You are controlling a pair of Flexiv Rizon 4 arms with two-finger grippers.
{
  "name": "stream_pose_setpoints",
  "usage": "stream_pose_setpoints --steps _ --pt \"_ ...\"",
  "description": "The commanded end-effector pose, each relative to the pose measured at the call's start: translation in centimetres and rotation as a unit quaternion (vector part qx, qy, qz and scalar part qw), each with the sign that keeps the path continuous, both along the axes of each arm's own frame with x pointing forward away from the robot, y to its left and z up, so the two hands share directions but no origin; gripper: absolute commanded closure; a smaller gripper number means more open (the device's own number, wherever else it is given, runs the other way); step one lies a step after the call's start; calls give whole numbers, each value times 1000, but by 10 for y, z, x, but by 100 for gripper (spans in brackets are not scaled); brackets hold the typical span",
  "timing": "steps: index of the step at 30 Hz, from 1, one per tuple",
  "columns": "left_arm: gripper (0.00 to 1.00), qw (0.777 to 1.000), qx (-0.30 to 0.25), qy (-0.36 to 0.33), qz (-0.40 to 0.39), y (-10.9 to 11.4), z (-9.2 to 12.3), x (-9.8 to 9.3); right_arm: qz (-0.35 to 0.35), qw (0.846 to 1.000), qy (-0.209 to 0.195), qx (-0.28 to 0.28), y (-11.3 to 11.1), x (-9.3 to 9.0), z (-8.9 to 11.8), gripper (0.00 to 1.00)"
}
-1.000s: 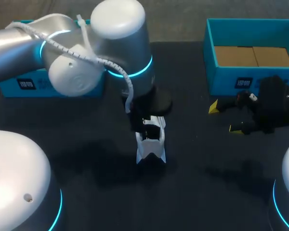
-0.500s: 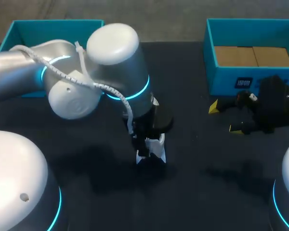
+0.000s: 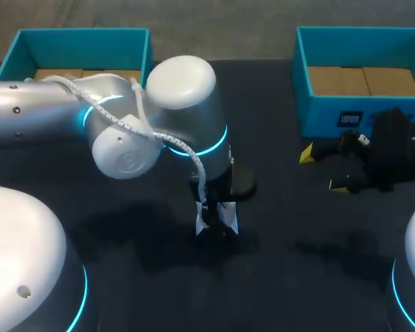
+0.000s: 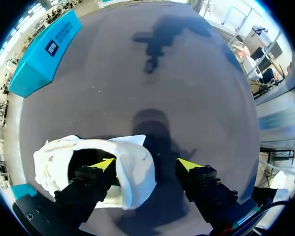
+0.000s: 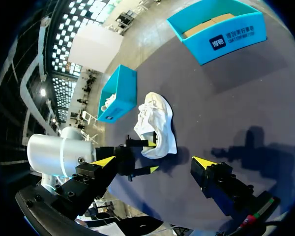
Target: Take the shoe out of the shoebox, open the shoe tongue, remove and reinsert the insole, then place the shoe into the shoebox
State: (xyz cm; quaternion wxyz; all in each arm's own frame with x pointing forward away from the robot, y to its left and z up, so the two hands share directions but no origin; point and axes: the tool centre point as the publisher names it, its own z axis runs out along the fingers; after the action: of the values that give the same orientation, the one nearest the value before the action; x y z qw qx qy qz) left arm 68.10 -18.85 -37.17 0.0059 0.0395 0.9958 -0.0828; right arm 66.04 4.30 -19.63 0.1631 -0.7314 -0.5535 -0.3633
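A white shoe (image 3: 226, 223) lies on the dark table near the middle, mostly covered by my left arm's wrist in the head view. In the left wrist view my left gripper (image 4: 146, 164) is open at the shoe (image 4: 132, 172). One finger reaches inside the shoe's opening; the other stands outside, clear of its side. My right gripper (image 3: 323, 169) hangs open and empty in front of the right teal shoebox (image 3: 332, 114). Seen from the right wrist, the shoe (image 5: 157, 123) lies ahead of my right gripper (image 5: 154, 162), with the left gripper's yellow tips at its near end.
A second teal shoebox (image 3: 76, 45) stands at the back left, with brown cardboard showing inside. The right box's floor is brown cardboard too. Bare dark table (image 3: 297, 256) spreads around the shoe and toward the front.
My left arm has swung right and toward the front over the shoe, hiding more of it. Its fingers have spread wider. The shoe and the right arm have stayed put.
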Motion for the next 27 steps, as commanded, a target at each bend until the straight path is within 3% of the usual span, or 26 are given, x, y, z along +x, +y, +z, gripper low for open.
stream_pose_setpoints --steps 1,3,9,11,14,15,17,19,27 --pt "29 1000 1 6 4 -2 -10 1 -2 1000 -1 -1 1 -2 -1 0" --pt "35 1000 5 10 6 -1 -11 1 -2 1000 -1 -1 1 -2 -1 0" --pt "30 1000 15 15 15 2 -15 3 -2 1000 -1 -1 1 -2 -1 0" --pt "33 1000 18 19 16 2 -18 5 -2 1000 -1 -1 1 -2 -1 0" --pt "45 999 25 21 22 3 -23 7 -2 1000 -1 -1 1 -2 -1 0" --pt "56 999 25 24 22 3 -24 7 -2 1000 -1 -1 1 -2 -1 0" --pt "67 999 25 28 20 3 -26 7 -2 1000 -1 -1 1 -2 -1 0" --pt "99 999 25 30 17 3 -26 7 -2 1000 -1 -1 1 -2 -1 0" --pt "100 999 15 41 -6 2 -19 0 -2 1000 -1 -1 1 -2 -1 0"
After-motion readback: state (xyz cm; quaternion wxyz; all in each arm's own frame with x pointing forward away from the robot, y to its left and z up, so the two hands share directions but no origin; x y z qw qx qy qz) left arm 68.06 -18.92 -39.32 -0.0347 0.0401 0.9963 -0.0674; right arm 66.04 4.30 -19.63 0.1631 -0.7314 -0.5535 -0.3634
